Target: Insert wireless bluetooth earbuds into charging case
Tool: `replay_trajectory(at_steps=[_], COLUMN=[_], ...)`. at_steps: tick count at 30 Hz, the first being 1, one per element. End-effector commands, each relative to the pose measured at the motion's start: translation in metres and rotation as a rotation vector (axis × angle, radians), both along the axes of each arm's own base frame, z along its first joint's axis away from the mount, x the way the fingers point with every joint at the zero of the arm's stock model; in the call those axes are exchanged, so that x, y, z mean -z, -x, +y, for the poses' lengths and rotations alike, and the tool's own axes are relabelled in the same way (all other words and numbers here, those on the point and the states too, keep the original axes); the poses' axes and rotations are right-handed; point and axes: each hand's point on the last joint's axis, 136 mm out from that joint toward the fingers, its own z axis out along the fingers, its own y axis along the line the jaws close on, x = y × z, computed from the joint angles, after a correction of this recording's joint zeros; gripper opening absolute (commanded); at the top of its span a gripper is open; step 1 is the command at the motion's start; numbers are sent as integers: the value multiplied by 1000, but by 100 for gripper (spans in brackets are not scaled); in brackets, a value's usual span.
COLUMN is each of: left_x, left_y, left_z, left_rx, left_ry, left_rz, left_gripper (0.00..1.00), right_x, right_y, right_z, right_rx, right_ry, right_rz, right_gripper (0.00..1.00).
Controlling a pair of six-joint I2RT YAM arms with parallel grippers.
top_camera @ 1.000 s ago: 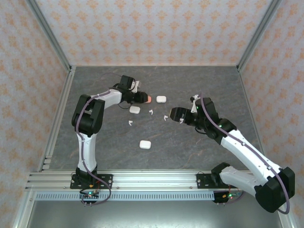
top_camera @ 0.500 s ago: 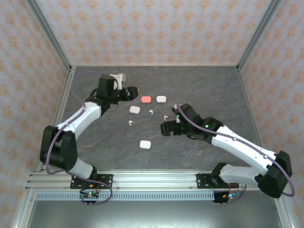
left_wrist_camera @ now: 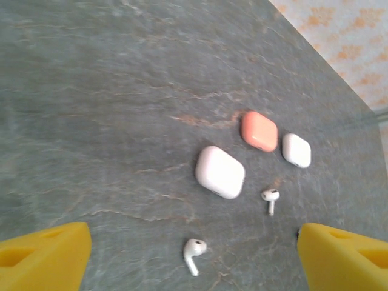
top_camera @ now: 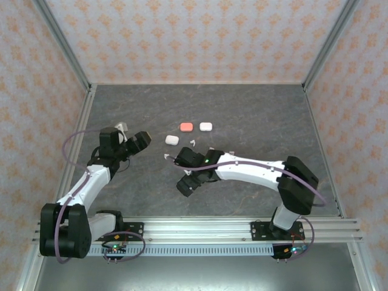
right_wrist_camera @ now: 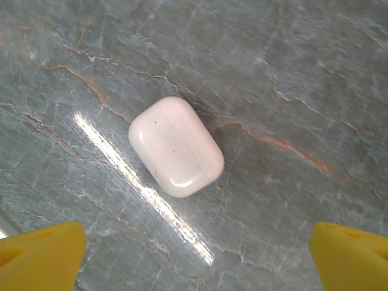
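Observation:
Two white earbuds [left_wrist_camera: 194, 250] [left_wrist_camera: 270, 197] lie loose on the grey table, also seen from above [top_camera: 165, 157] [top_camera: 191, 143]. Beyond them sit a closed white charging case [left_wrist_camera: 220, 171], a salmon-pink case [left_wrist_camera: 259, 130] and a second white case [left_wrist_camera: 296, 150]. My left gripper [left_wrist_camera: 194, 260] is open and empty, hovering left of this group [top_camera: 138, 141]. My right gripper [right_wrist_camera: 194, 260] is open above another closed white case [right_wrist_camera: 176, 147], which lies just ahead of its yellow fingertips [right_wrist_camera: 39, 254]. Seen from above, the right gripper [top_camera: 185, 185] covers that case.
The right arm [top_camera: 254, 170] stretches across the middle of the table from the right. Patterned walls and metal frame posts [top_camera: 79, 79] enclose the table on three sides. A rail [top_camera: 194, 229] runs along the near edge.
The left gripper opened, left the pink case on the table and drew back left and nearer. The right arm swung left and came over the near white case.

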Motion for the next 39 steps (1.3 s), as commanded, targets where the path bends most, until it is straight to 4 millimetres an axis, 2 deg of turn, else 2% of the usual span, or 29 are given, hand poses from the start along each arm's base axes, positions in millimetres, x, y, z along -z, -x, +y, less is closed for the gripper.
replay_trajectory(at_steps=[1,10,13,18,20,31,36,39], left_x=[5,3,1,0,-1,-9,-16,-23], left_y=[3,1,0,-1,-1,-5,-7,-7], left_z=[9,14,15,14,14,12,8,-1], left_rx=[-45,-49,-52,-51,-50,-23,7,62], left_ry=[35,43,44,47,46,36,40,60], left_rz=[2,11,10,11,10,0,-15,-35], left_gripper=[89,90,90,90,90,91,91,89], right_x=[9,42,51,62,65,69,59,41], right_y=[2,0,2,2,1,-1,-8,-14], right_z=[10,18,20,19,18,2,-6,-3], right_rx=[-164,-314,-343,-365,-367,-340,-314,-295], right_ry=[50,157,177,210,224,251,227,155], right_rz=[-9,22,47,68,62,74,66,25], right_gripper=[95,93,84,79,73,53,39,35])
